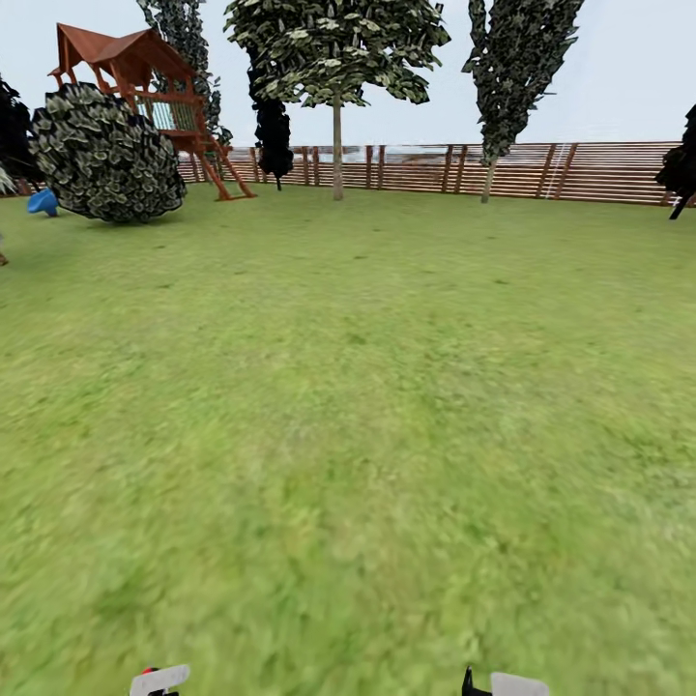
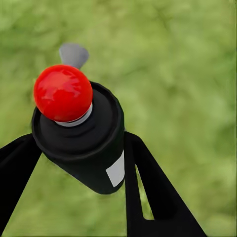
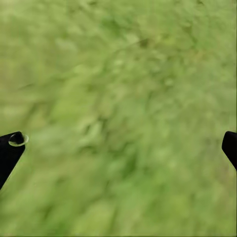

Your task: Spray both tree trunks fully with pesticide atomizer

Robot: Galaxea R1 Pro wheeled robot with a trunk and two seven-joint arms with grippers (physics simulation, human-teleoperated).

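the pesticide atomizer (image 2: pixel 81 133) sits centre-left in the left wrist view, a black body with a bright red tip and a grey lever behind it, clamped between the dark fingers of the left gripper (image 2: pixel 84 163), which press on either side of it. in the head view its red tip just peeks in at the bottom edge, left of centre, beside the left gripper (image 1: pixel 159 680). held low with the nozzle clear of the fingers, it looks ready for carrying and spraying, so the pickup seems done. the right gripper (image 3: pixel 118 148) hangs over plain grass with its finger tips at the far edges of its own view, spread wide and holding nothing. ahead, a pale-trunked tree (image 1: pixel 337 145) stands top centre by the slatted fence (image 1: pixel 599 172), another tree (image 1: pixel 491 174) to its right. a round bush (image 1: pixel 106 155) and a red-roofed playhouse (image 1: pixel 145 87) fill the upper left. open lawn (image 1: pixel 348 406) lies between, nothing blocking the way; the trees look well apart from the robot, so driving closer seems next.
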